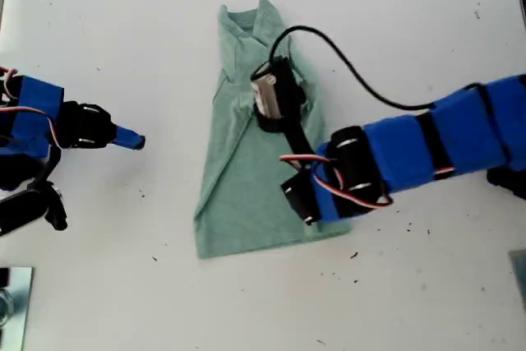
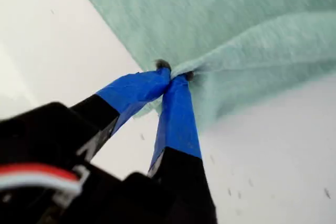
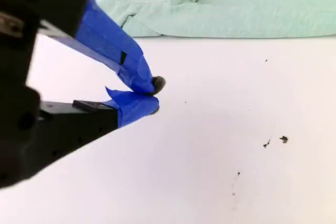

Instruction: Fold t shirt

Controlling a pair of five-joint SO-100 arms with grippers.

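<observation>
Sage-green t shirt [image 1: 246, 178] lies partly folded mid-bench [image 1: 427, 302]. Your first hand [image 2: 176, 74] is pinched closed on a fabric edge; your second hand [image 3: 149, 95], tips together and empty, hovers apart. Risk: so thin a pinch may slip, undoing the fold.

exterior: overhead, looking down on table [image 1: 427, 302] | wrist views: close, low along grippers | shared: t shirt [image 1: 246, 195]

second gripper [image 3: 152, 94]: blue-taped tips closed together, nothing between, above bare white tabletop [image 3: 220, 129] | t shirt [image 3: 252, 9]: pale green, rumpled, beyond tips, apart | dark specks on tabletop
</observation>
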